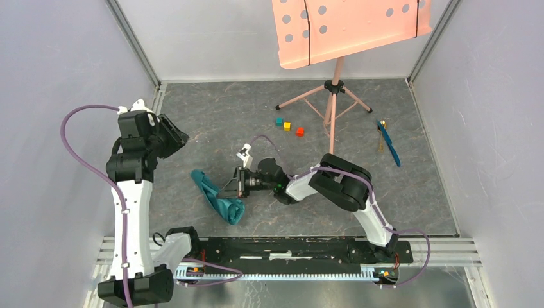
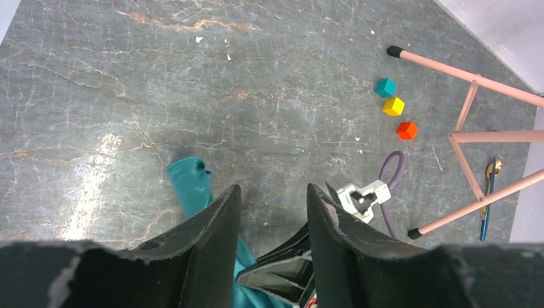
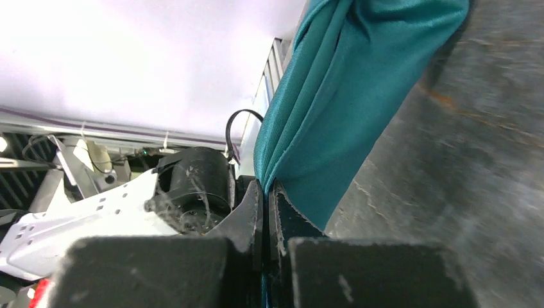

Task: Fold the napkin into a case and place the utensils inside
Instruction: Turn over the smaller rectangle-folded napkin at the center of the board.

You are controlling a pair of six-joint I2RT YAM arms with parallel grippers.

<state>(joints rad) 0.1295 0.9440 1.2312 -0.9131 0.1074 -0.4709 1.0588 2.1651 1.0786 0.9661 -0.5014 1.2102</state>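
The teal napkin (image 1: 217, 194) lies bunched in a narrow, twisted strip left of the table's centre. My right gripper (image 1: 223, 191) reaches in from the right and is shut on its edge. In the right wrist view the cloth (image 3: 346, 96) runs up out of the closed right gripper (image 3: 265, 199). My left gripper (image 1: 178, 138) hovers high at the left, apart from the cloth. It stands open (image 2: 269, 205) with nothing between its fingers (image 2: 221, 221), and the napkin's far end (image 2: 192, 186) shows below it. The utensils (image 1: 387, 144), one blue and one with a golden bowl, lie together at the far right.
A pink music stand (image 1: 333, 90) rises at the back, its legs (image 2: 468, 138) spreading over the table. A teal cube (image 1: 279, 120), a yellow cube (image 1: 287, 126) and a red cube (image 1: 299, 131) sit next to the legs. Grey walls close in both sides.
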